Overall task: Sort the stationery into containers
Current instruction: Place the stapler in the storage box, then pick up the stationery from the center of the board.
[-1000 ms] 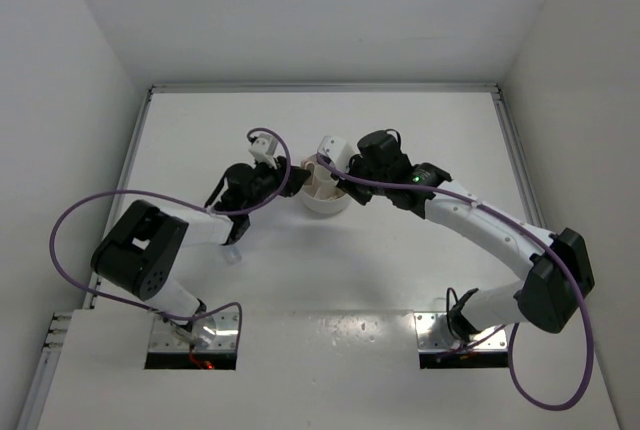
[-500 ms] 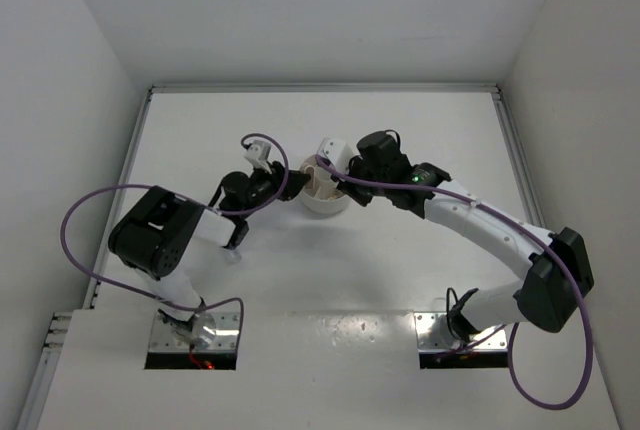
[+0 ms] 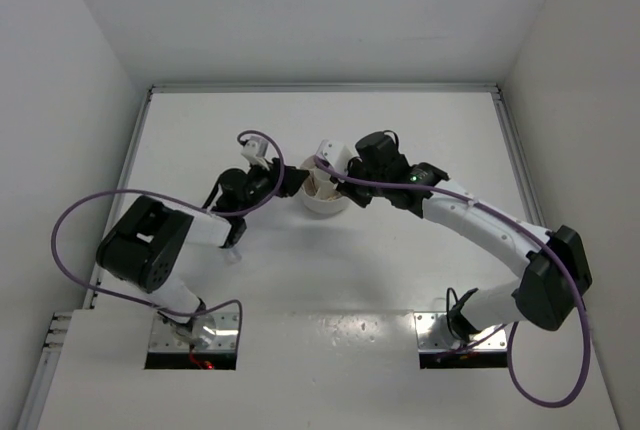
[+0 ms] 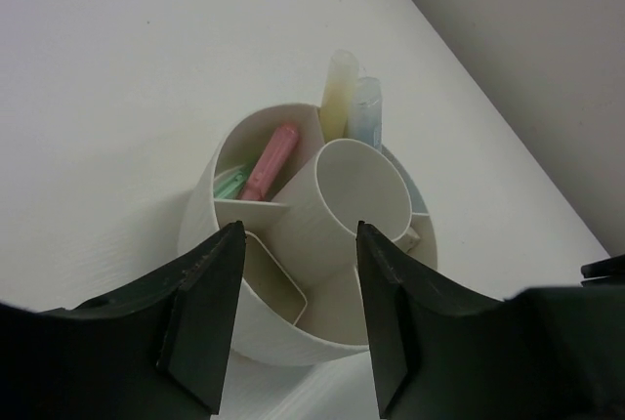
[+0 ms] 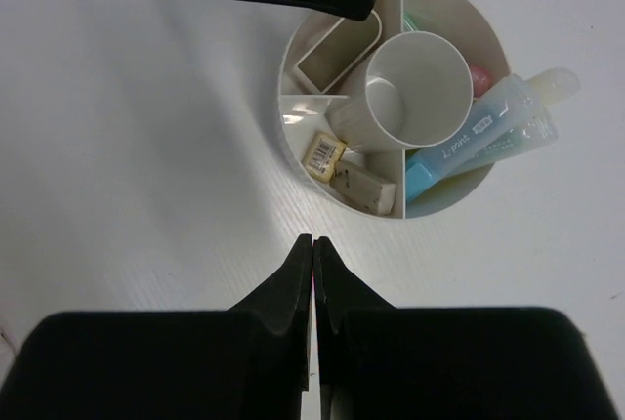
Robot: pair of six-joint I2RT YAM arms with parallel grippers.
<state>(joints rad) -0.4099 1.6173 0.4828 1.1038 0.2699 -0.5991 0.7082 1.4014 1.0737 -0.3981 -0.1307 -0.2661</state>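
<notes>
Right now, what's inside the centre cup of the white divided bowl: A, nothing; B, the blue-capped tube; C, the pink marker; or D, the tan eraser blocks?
A: the centre cup shows a bare interior in both wrist views, while the eraser blocks and the pink marker lie in outer compartments.

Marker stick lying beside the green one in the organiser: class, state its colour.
The marker stick is pink, clearest in the left wrist view.
</notes>
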